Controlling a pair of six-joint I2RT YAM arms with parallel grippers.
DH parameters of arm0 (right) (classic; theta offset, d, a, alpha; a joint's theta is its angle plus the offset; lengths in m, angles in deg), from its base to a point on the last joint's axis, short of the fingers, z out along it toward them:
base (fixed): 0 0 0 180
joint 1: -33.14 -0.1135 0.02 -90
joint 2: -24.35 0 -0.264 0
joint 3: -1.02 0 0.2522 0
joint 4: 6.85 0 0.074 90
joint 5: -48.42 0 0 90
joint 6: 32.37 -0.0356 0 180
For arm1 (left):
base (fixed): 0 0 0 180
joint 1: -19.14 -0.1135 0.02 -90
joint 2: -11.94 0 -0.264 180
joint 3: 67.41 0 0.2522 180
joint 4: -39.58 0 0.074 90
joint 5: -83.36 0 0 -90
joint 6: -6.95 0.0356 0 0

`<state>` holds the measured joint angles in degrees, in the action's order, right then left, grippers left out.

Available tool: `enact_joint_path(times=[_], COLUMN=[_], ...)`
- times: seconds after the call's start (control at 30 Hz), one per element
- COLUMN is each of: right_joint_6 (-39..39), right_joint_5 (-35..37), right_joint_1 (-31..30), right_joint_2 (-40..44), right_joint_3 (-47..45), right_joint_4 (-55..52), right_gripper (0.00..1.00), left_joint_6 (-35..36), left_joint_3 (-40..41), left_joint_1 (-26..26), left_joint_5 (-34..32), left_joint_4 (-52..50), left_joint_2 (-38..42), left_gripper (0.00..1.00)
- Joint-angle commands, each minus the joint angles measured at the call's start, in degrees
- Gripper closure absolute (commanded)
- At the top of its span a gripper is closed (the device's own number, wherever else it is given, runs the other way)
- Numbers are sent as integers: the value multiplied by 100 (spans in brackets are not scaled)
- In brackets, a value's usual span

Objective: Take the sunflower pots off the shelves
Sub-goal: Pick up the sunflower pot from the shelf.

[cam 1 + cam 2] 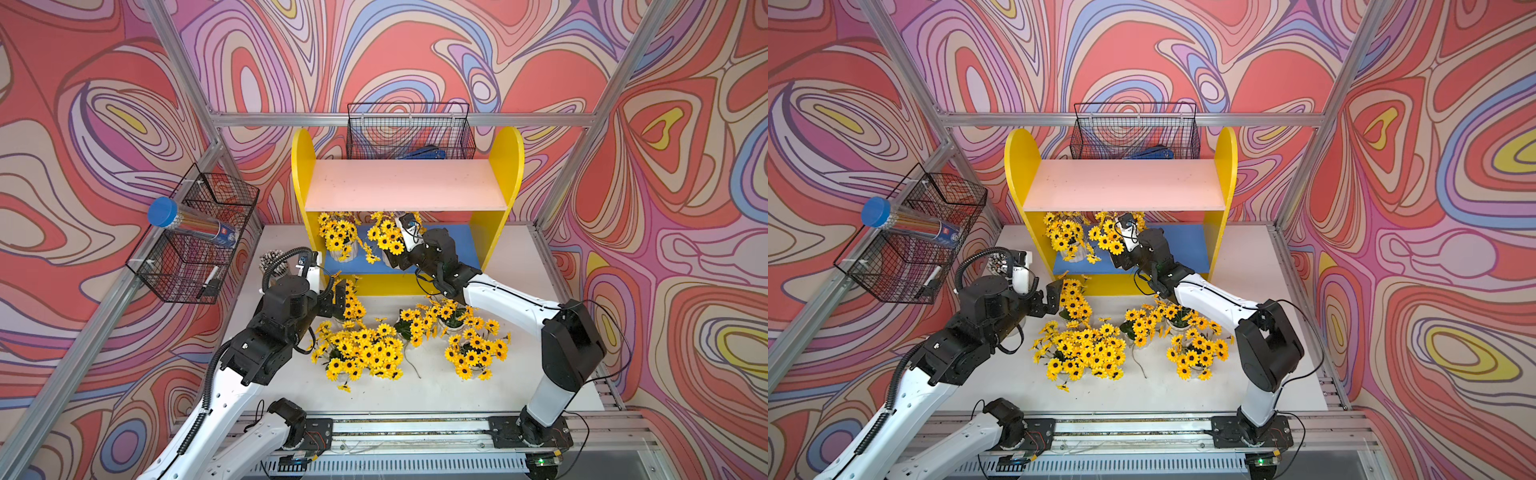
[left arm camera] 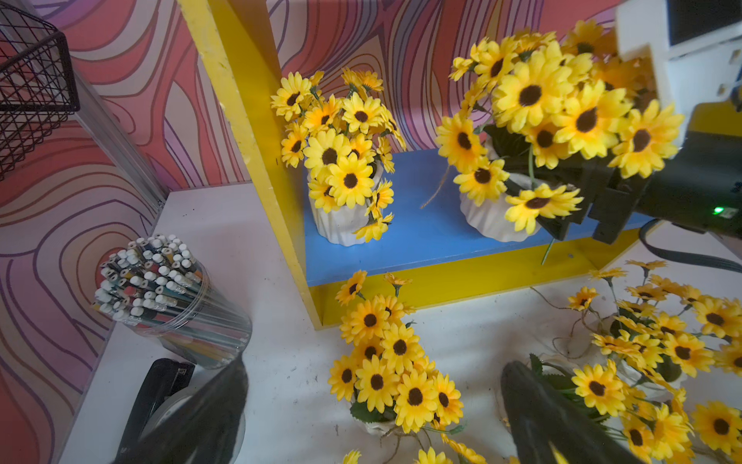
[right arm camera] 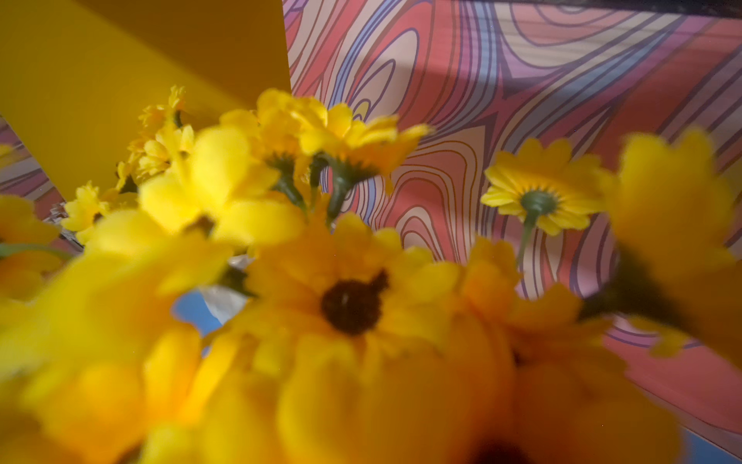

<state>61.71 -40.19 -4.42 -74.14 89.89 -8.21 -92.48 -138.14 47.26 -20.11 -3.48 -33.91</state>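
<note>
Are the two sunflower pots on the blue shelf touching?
Apart. The left wrist view shows bare blue board between the pot beside the yellow panel and its neighbour.

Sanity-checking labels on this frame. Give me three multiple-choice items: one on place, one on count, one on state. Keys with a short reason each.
1. The sunflower pots left on the shelves stand on:
A) the pink upper board
B) the blue lower board
C) both boards

2. How many pots are on the shelves?
A) one
B) four
C) two

3. The left gripper is:
A) open
B) shut on a pot
C) shut on nothing

Key:
1 B: both top views show pots only on the blue lower board; the pink upper board is bare.
2 C: the left wrist view shows two white pots on that board.
3 A: its fingers stand wide apart in the left wrist view, clamping nothing.
</note>
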Motion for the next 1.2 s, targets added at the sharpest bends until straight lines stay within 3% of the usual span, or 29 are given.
enact_joint_path(times=[0.0,0.63,1.17], right_joint_6=[71,-83,-352], right_joint_5=[155,1350,3010], right_joint_1=[-67,-187,-181], right_joint_2=[508,3394,4736], right_joint_3=[-235,-1967,-2603], right_joint_4=[339,-729,-1720], right_gripper=[41,42,42], left_joint_6=[-15,-35,-112], left_joint_3=[32,13,-7], left_joint_1=[-18,-26,-20], left_joint_5=[114,329,539], left_joint_4=[109,116,131], left_joint_2=[-12,-31,-75], left_gripper=[0,0,0])
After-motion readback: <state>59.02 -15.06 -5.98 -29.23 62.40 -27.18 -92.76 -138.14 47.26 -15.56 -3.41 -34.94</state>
